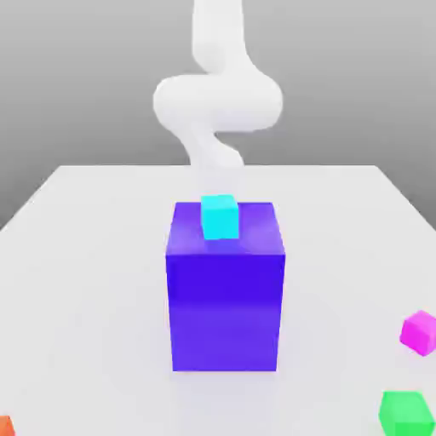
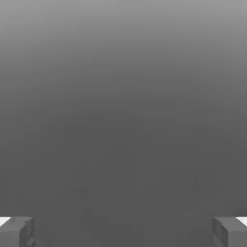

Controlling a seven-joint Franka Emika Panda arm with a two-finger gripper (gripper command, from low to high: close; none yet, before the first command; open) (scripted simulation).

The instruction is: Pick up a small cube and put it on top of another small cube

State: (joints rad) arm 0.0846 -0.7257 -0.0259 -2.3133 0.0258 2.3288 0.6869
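Note:
A small cyan cube (image 1: 220,215) rests on top of a large blue-purple block (image 1: 225,289) in the middle of the white table. A small magenta cube (image 1: 419,331) lies on the table at the exterior view's right, and a small green cube (image 1: 405,412) sits nearer the front on that side. A small orange cube (image 1: 5,426) peeks in at the front corner on the exterior view's left. In the hand view my gripper (image 2: 123,232) is open, its grey fingertips (image 2: 17,231) standing wide apart with nothing between them and plain grey beyond.
The white arm (image 1: 217,98) curls up behind the large block, in front of the table's far edge. Bare white tabletop (image 1: 85,281) spreads on both sides of the block.

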